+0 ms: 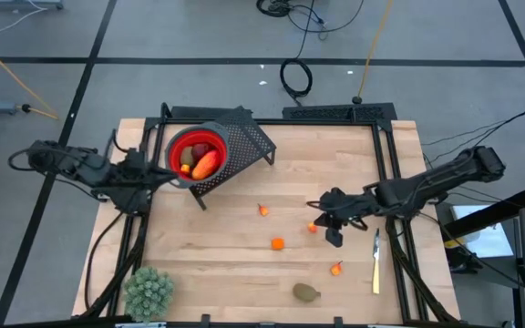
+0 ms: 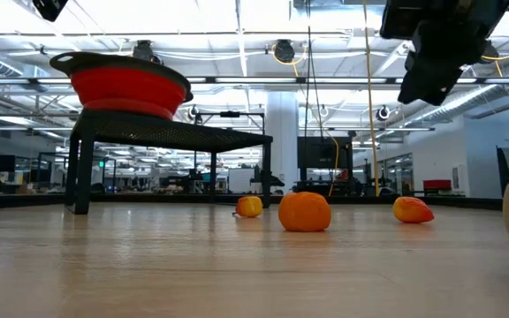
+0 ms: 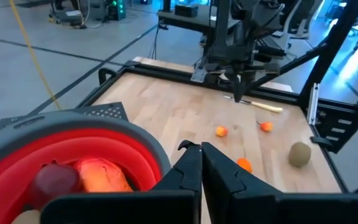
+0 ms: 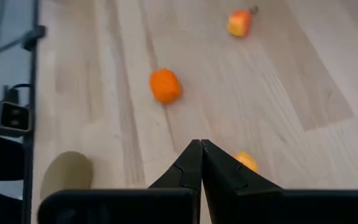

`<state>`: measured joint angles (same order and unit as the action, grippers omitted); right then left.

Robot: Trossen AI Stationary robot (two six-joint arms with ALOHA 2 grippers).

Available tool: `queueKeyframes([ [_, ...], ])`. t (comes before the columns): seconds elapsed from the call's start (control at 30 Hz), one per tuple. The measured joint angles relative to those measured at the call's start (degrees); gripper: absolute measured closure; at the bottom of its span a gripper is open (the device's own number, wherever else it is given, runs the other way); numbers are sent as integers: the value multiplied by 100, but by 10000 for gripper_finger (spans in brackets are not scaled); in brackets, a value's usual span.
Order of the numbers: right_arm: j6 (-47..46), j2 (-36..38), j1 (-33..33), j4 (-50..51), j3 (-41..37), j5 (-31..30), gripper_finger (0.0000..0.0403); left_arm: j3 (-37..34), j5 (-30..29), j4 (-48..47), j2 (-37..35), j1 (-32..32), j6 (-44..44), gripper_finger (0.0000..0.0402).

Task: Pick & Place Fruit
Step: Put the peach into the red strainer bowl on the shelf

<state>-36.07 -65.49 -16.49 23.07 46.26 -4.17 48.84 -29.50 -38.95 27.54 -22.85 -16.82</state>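
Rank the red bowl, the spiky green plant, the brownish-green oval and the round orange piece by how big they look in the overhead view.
1. red bowl
2. spiky green plant
3. brownish-green oval
4. round orange piece

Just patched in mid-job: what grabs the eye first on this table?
The red bowl on the black mesh stand at the table's far left, already holding fruit. Four small orange pieces lie scattered mid-table, one central, with the right gripper, jaws shut, hovering over them.
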Motion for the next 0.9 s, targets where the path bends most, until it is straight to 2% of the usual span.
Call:
queueKeyframes([
  [0.57,-824,-1552,7,1931,1893,20,403,0,157,-505,-487,0,286,393],
  [0.77,-1270,-2025,46,2419,2199,722,403,0,158,-632,-486,0,368,394],
  [0.9,-1514,-2199,40,2509,2205,749,403,0,249,-637,-486,0,424,394],
])
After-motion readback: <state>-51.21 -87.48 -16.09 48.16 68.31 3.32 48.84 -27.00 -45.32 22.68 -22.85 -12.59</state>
